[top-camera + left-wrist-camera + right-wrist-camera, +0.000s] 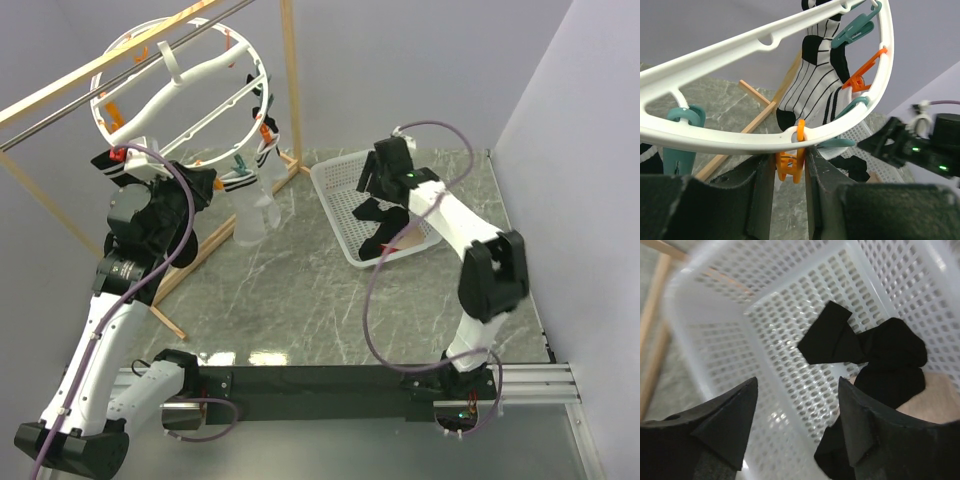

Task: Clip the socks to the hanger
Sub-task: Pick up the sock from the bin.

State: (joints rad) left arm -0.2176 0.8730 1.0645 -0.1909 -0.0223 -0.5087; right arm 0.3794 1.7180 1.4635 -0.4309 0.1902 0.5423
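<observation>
- We see the left gripper (pixel 790 161) with its jaws pressed against both sides of an orange clip (pixel 790 169) that hangs under the hanger (pixel 730 52) ring.
- The right gripper (pixel 798 381) is wide open, holds nothing, and hovers over the basket (pixel 715 320).
- Black socks (pixel 885 357) lie in the basket, which stands on the worktop (pixel 300 300).
- A striped sock (pixel 815 85) hangs clipped to the hanger, with its top cut off by the frame.
- We cannot identify the blurred tan shape (pixel 940 395) beneath the socks.

light: bright, even, from overhead — shadows soft | glare: pale sheen on the marble surface (pixel 270 353) by the arm bases | right wrist: basket (pixel 715 295) rim smeared top left | left wrist: left end effector (pixel 790 167) soft-focus — hanger (pixel 740 55) sharp
</observation>
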